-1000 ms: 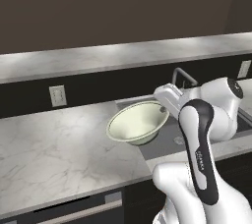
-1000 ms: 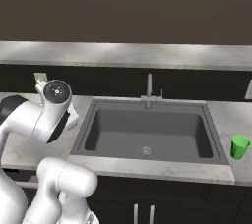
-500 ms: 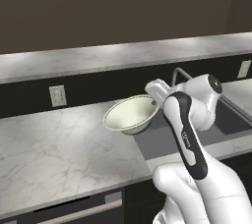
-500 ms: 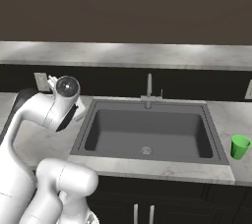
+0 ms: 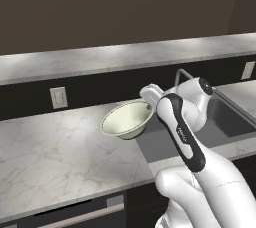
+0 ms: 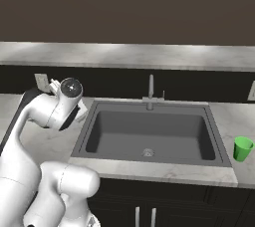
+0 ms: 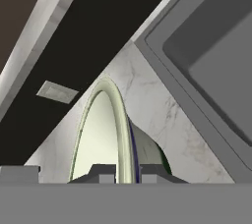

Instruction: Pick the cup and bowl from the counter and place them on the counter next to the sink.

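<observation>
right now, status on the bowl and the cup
Tool shut on bowl rim, bowl tilted above counter left of sink. Cup standing right of sink. Nothing in the way.

No text, label or number can be read in these pictures. A small light marking runs along the arm's dark forearm cover (image 5: pixel 180 133) in the left base view, too small and blurred to make out.

Glossy white rounded arm (image 5: pixel 200 172), black joint band, grey disc cap
</observation>
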Available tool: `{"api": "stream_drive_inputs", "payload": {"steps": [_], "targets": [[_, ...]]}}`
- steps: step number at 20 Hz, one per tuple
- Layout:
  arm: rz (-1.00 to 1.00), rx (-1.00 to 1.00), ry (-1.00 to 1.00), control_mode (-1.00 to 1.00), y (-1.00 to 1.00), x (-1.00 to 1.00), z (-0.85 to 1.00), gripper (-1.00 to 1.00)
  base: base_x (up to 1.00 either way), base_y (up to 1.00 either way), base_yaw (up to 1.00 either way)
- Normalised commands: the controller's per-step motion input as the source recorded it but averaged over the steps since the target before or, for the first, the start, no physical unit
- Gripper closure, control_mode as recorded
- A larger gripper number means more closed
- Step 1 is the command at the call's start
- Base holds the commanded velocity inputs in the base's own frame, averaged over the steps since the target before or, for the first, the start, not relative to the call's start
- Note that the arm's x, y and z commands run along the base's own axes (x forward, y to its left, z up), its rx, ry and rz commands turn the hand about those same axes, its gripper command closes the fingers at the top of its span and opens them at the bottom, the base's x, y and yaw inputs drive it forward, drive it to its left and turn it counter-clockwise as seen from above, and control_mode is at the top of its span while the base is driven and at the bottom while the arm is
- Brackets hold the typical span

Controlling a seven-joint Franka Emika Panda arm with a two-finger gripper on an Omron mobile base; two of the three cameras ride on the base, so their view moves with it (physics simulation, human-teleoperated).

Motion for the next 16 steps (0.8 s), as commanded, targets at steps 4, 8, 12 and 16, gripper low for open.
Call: {"api": "stream_drive_inputs", "payload": {"steps": [4,8,12,16], "targets": [[0.04,0.00,0.00,-1.00,0.32,0.00,-0.24,1.00,0.00,0.00,0.00],[0.02,0.00,0.00,-1.00,0.28,0.01,-0.28,1.00,0.00,0.00,0.00],[0.02,0.05,0.00,-1.00,0.22,0.06,-0.26,1.00,0.00,0.00,0.00],[0.06,0.12,0.00,-1.00,0.04,0.14,-0.19,1.00,0.00,0.00,0.00]]}}
